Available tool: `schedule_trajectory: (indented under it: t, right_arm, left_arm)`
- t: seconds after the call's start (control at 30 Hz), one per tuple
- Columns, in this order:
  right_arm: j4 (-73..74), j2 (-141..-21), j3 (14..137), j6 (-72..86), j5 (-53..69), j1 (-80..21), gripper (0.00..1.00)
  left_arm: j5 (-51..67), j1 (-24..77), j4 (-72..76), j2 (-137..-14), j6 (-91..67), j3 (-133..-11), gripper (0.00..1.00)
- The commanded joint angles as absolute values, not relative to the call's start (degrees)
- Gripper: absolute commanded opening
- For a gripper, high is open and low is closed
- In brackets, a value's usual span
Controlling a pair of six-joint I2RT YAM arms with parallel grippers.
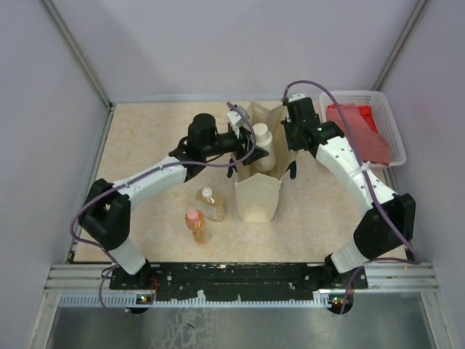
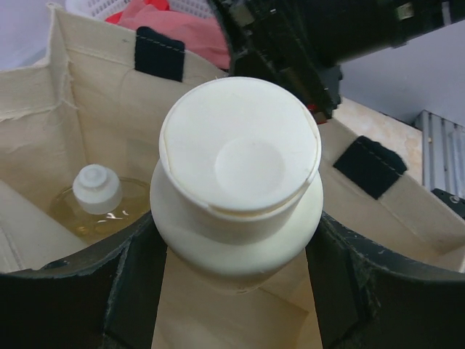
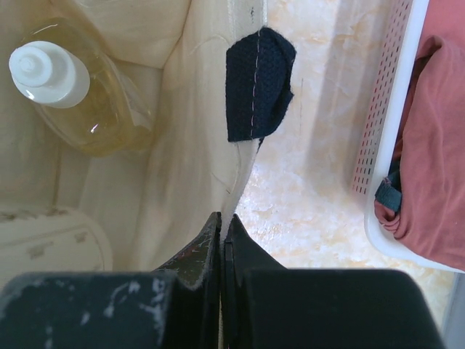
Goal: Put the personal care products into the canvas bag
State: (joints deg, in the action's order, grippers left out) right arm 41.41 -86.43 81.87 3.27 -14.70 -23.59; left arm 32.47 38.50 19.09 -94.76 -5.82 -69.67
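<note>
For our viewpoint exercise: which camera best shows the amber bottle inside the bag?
The right wrist view: the amber bottle lies large, cap and body clear. The left wrist view shows it smaller, partly behind the cream bottle; overhead it is hidden.

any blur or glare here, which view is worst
Left wrist view is worst: the cream bottle fills the frame, left claw fingers dark and soft. Right wrist view: right claw fingers on the bag edge are dim; glints on the amber bottle. Top view: even, sharp.

canvas bag (image 3: 190, 145): matt cloth | cream bottle (image 2: 240, 167): smooth plastic (faint sheen)
</note>
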Motion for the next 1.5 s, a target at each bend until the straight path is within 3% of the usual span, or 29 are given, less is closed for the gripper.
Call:
schedule_trajectory:
  t: [0.0,0.5,0.57,0.7,0.77,0.93,1.03,1.47]
  right_arm:
    - [41.3,-86.9,84.4,3.9,-13.5,-23.8,0.00]
    - [41.3,-87.2,84.2,3.5,-13.9,-23.8,0.00]
    - [41.3,-87.4,84.3,3.4,-13.9,-23.8,0.00]
    - [41.4,-87.4,84.3,3.4,-13.9,-23.8,0.00]
    - [41.4,-87.4,84.3,3.3,-13.9,-23.8,0.00]
    - [41.4,-87.4,84.4,3.2,-13.7,-23.8,0.00]
    - [41.3,-87.5,84.4,3.2,-13.7,-23.8,0.00]
    - [41.4,-87.5,84.2,3.0,-13.4,-23.8,0.00]
  left_arm:
    - [28.1,38.5,26.9,-96.3,-3.0,-70.7,0.00]
    - [20.2,41.6,26.2,-102.9,3.8,-69.9,0.00]
    - [20.1,41.7,26.2,-103.7,3.9,-69.8,0.09]
    - [20.3,41.8,26.4,-105.0,3.6,-69.0,0.52]
    - [20.2,41.8,26.5,-105.1,3.5,-68.7,0.66]
    - [19.5,41.8,26.4,-104.9,3.3,-67.5,0.84]
    - [19.1,41.8,26.5,-104.9,3.3,-67.2,0.99]
    - [19.3,41.8,23.9,-101.3,2.3,-69.2,1.00]
